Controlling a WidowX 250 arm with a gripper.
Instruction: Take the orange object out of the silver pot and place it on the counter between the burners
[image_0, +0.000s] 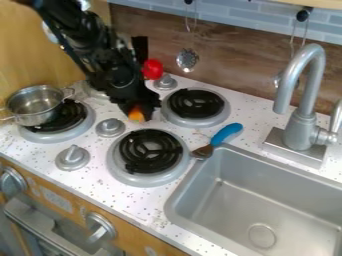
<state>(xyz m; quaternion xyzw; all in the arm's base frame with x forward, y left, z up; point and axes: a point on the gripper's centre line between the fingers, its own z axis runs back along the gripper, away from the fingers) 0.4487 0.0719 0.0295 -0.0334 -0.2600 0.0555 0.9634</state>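
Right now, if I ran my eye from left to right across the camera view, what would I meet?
Pot → orange thing at the tool's tip → red thing → slotted spoon hanging at the wall → blue handle → tap

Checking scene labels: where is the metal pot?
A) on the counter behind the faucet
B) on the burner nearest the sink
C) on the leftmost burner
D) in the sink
C: the pot sits over the leftmost burner, whose black coil shows at the pot's right.
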